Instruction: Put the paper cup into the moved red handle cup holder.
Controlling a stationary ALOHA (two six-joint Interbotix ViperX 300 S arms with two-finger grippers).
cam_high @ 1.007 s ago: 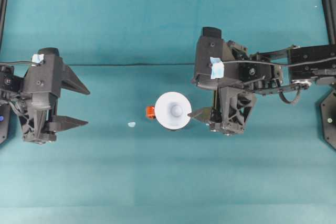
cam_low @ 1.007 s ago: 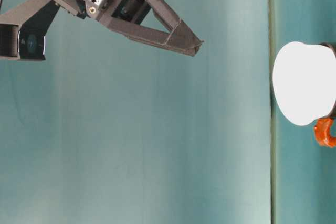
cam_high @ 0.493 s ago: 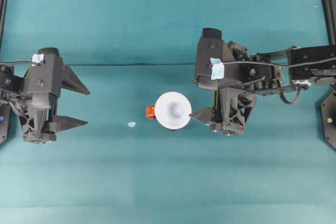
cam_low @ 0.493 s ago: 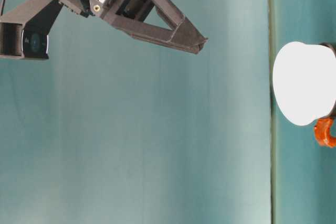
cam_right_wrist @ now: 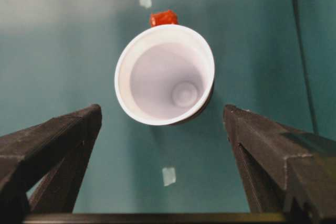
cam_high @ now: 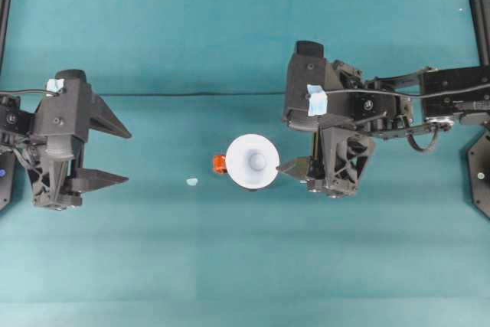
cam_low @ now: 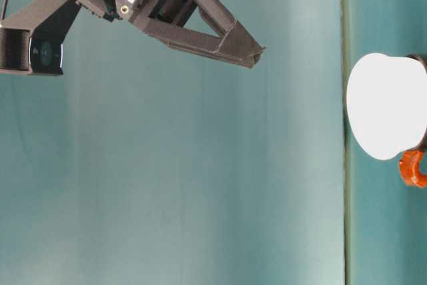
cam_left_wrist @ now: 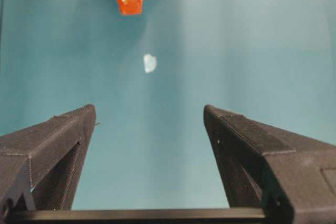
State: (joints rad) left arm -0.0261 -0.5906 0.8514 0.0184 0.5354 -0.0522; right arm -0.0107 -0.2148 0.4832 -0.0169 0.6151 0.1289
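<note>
The cup (cam_right_wrist: 164, 74) sits in the holder (cam_right_wrist: 163, 18), just ahead of the right gripper (cam_right_wrist: 163, 124), its fingers spread. Left gripper (cam_left_wrist: 149, 124) gapes too, well apart.

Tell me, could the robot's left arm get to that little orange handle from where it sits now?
Probably yes. The left end effector is open, and only bare table with a small white scrap lies between it and the red handle cup holder, whose handle faces that arm.

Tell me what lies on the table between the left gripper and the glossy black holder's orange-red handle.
A small pale scrap on otherwise bare teal cloth, seen overhead, between the left gripper and the orange-red handle. The left wrist view shows it too.
</note>
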